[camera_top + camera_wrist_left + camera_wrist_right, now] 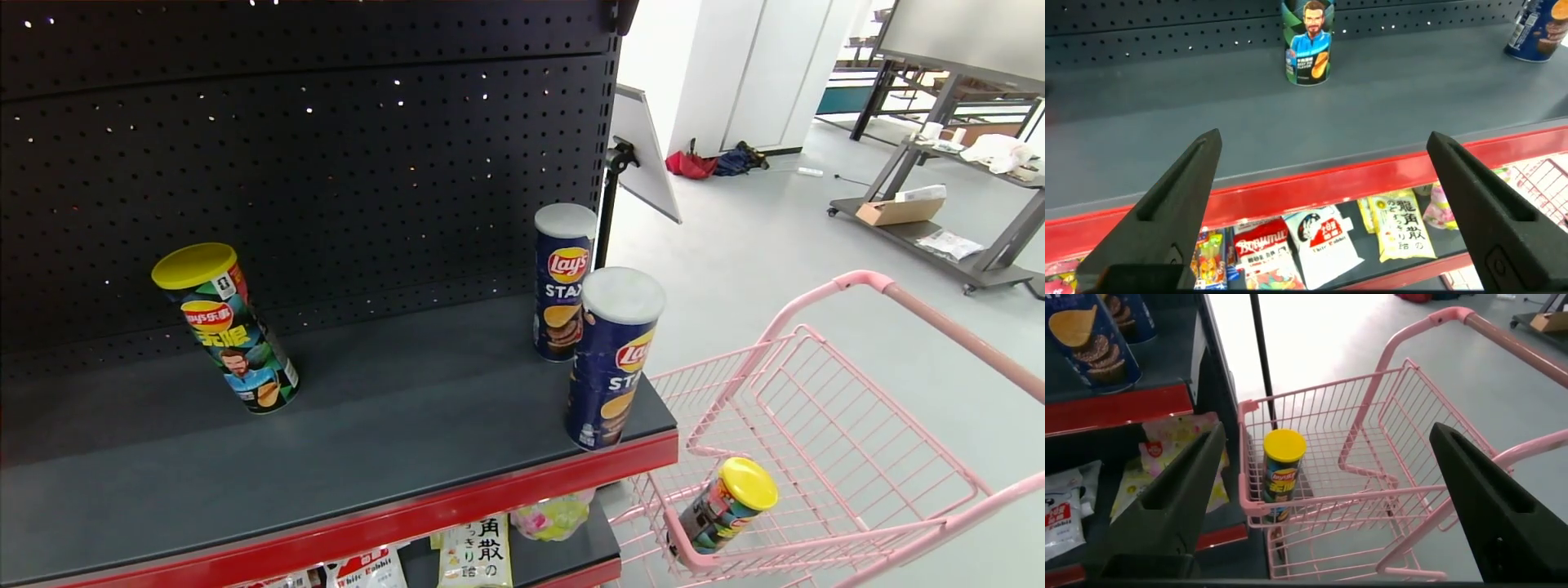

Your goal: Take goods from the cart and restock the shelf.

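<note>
A yellow-lidded chip can (224, 327) stands on the dark shelf (367, 425) at the left; it also shows as the can (1308, 41) in the left wrist view. Two blue chip cans stand at the shelf's right end, one (562, 280) at the back and one (612, 355) at the front edge. Another yellow-lidded can (722, 505) leans in the pink cart (816, 425), seen too as the can (1283, 469). My left gripper (1327, 216) is open, in front of the shelf's red lip. My right gripper (1331, 506) is open in front of the cart.
Snack bags (1315, 241) fill the lower shelf (522, 563) under the red lip (490, 490). A black pole (1261, 355) stands between shelf and cart. A tilted white board (645, 151) and wheeled tables (939, 212) stand farther off on the grey floor.
</note>
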Controlling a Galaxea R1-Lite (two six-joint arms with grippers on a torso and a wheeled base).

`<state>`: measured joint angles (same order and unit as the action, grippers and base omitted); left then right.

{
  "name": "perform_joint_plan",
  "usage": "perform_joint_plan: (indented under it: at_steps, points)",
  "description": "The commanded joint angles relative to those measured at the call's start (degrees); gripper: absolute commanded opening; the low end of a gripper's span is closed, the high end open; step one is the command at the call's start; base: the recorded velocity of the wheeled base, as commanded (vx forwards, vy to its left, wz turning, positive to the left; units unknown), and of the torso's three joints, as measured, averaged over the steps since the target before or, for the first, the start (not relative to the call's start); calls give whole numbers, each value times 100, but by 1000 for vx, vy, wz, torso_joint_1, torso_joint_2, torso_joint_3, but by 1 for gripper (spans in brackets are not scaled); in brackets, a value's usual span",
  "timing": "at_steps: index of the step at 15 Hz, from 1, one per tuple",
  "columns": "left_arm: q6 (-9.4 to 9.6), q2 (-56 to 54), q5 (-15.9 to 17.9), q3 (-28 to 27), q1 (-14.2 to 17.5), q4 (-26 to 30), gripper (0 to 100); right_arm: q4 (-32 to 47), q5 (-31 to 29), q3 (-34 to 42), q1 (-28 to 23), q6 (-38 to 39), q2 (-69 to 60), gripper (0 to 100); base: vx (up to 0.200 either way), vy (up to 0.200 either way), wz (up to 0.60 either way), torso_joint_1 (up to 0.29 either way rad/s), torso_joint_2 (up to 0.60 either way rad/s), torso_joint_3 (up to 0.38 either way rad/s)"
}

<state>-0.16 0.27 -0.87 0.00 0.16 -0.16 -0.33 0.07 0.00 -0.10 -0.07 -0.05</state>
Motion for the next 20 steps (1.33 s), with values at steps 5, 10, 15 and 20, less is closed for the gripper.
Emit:
perform_joint_plan:
  at_steps: [5,10,15,20]
  points:
    - [-2,0,-1,0,2,-2,100,-2,1,0,1,-1,5,100,0,0,0,-140,336,186]
    - [-2,0,-1,0,2,-2,100,-2,1,0,1,-1,5,100,0,0,0,-139,349,201]
    - [-2,0,-1,0,2,-2,100,-2,1,0,1,-1,5,100,0,0,0,-139,350,207]
    - [-2,0,-1,0,2,-2,100,-2,1,0,1,-1,5,100,0,0,0,-119,305,182]
